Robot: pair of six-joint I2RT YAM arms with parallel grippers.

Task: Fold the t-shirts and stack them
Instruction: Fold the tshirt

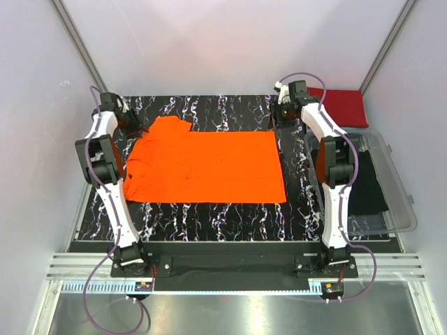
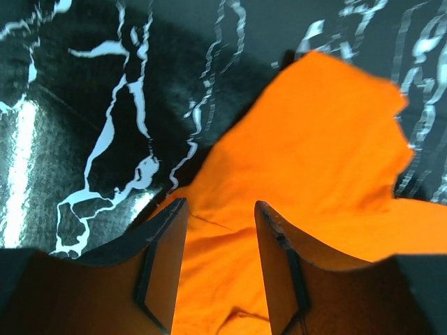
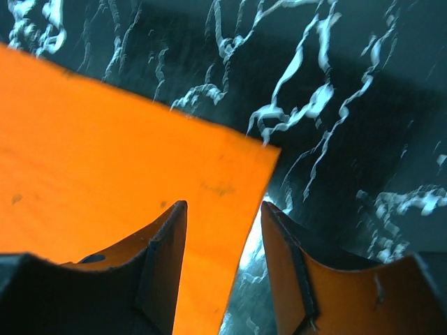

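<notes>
The orange t-shirt (image 1: 209,167) was laid lengthwise left-right, collar leftward; left hand (image 2: 220,206) and right hand (image 3: 223,209) were held half-open, empty.

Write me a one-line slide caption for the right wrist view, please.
Open jaws above a corner of the orange t-shirt on the black marbled table.

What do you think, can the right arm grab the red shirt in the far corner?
Probably yes. The red shirt lies close beside the right gripper, with nothing on it or between them, and the jaws stand open and empty.
</notes>
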